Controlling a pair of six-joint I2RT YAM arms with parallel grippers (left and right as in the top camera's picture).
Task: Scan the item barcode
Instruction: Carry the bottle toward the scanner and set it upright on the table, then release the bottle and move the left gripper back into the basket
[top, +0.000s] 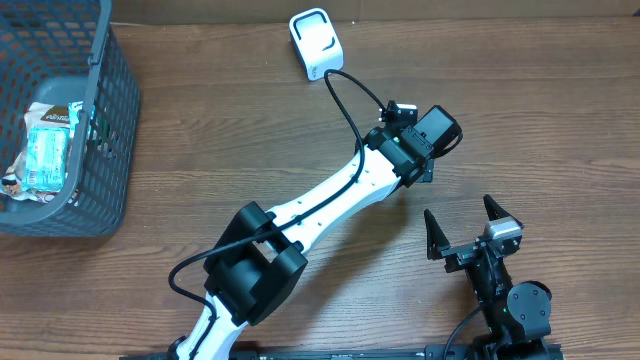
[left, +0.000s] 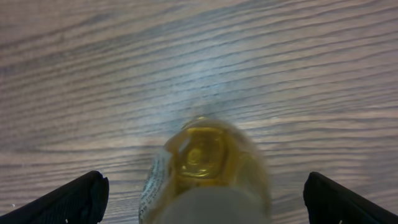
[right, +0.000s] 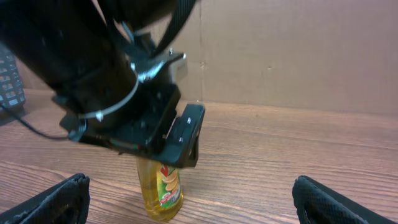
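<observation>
One upright yellow bottle (right: 154, 198), red-green label (right: 168, 186), writing unreadable

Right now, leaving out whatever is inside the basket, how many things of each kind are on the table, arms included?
basket: 1
white scanner: 1
bottle: 1
robot arms: 2, left arm and right arm
Total: 5

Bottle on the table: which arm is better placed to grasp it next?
Left, probably. The left tool hangs open over the upright bottle, a finger on each side. The right tool is open too, but apart from it.
</observation>
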